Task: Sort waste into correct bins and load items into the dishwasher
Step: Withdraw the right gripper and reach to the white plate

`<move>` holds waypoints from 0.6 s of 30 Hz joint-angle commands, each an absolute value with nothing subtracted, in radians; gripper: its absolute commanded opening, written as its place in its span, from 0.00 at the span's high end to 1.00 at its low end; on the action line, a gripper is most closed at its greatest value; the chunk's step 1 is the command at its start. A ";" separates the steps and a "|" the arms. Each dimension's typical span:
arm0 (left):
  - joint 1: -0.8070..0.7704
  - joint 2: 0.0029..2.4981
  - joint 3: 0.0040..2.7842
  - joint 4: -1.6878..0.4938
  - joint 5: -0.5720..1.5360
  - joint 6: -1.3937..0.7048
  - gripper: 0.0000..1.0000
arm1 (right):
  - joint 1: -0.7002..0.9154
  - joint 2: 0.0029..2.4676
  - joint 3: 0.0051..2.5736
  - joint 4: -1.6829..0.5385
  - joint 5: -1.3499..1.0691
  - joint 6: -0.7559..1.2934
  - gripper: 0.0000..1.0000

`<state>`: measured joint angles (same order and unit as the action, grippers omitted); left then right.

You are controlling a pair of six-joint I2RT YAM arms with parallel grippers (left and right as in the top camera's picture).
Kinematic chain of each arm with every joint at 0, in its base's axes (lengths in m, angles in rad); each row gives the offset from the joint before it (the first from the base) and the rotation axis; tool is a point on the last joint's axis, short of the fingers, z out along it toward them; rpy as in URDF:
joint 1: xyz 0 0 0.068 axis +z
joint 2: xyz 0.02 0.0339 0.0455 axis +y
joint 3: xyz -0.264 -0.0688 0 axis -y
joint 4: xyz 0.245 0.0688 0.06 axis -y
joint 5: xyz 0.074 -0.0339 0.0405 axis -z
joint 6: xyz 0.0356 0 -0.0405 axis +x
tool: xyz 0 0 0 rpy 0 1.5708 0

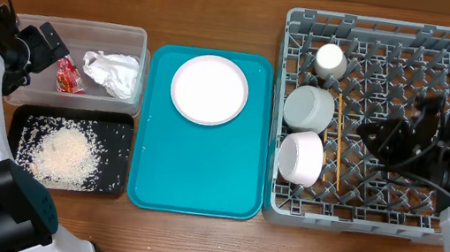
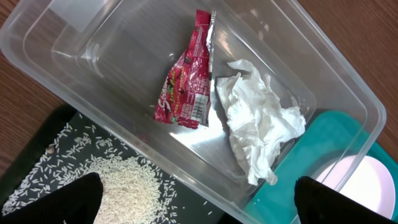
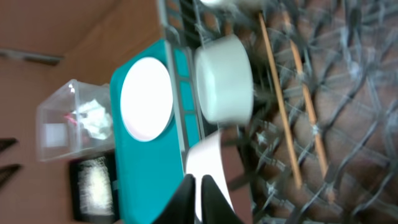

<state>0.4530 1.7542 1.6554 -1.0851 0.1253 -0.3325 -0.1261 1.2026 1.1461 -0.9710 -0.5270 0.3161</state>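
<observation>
Wooden worktop (image 1: 226, 1) is being used to carry every item in view.

1. At the far left, the left hand (image 2: 199, 190) is being held wide open above the clear tub (image 1: 88, 26). Its dark fingers (image 2: 68, 202) are being shown well apart in the left wrist view, with nothing gripped between them.
2. The red wrapper (image 1: 69, 78) and the crumpled white napkin (image 1: 114, 74) are being contained in the clear tub, wrapper to the left, napkin just beside it on the right.
3. The rice grains (image 1: 66, 154) are being contained in the black tray (image 1: 21, 113), mostly in one heap, with loose grains scattered around it. This tray is being positioned just beside the tub, on the side nearer the robot.
4. The pink plate (image 1: 209, 90) is being carried on the teal serving tray (image 1: 200, 176), at its far end, between the bins and the rack.
5. The grey dish rack (image 1: 382, 29) is being loaded along its left side: the cup (image 1: 330, 61) farthest back, then one bowl (image 1: 309, 108), then the second bowl (image 1: 301, 156) nearest the robot. The two chopsticks (image 1: 337, 152) are being supported on the grid floor just to the right of the bowls.
6. The right hand (image 3: 198, 186) is being held closed over the rack, near the second bowl, its fingers pressed together.
</observation>
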 commanded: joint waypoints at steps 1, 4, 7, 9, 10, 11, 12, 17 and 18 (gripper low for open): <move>0.449 1.728 1.654 -1.085 0.120 -0.310 0.00 | 0.030 1.193 1.269 -1.049 -0.322 0.196 0.96; 0.449 1.728 1.654 -1.085 0.120 -0.310 0.00 | 0.149 1.200 1.269 -1.071 -0.321 0.181 0.96; 0.449 1.728 1.654 -1.085 0.120 -0.310 0.00 | 0.245 1.228 1.269 -1.113 -0.303 0.182 0.96; 0.449 1.728 1.654 -1.085 0.120 -0.310 0.00 | 0.297 1.258 1.269 -1.135 -0.303 0.182 0.96; 0.449 1.728 1.654 -1.085 0.120 -0.310 0.00 | 0.320 1.275 1.269 -1.142 -0.303 0.182 0.96; 0.449 1.728 1.654 -1.085 0.120 -0.310 0.00 | 0.350 1.302 1.269 -1.147 -0.299 0.182 0.96; 0.449 1.728 1.654 -1.085 0.120 -0.310 0.00 | 0.364 1.316 1.269 -1.148 -0.290 0.182 0.96; 0.449 1.728 1.654 -1.085 0.120 -0.310 0.00 | 0.419 1.417 1.269 -1.150 -0.215 0.183 0.96; 0.449 1.728 1.654 -1.085 0.120 -0.310 0.00 | 0.420 1.440 1.269 -1.154 -0.205 0.186 0.96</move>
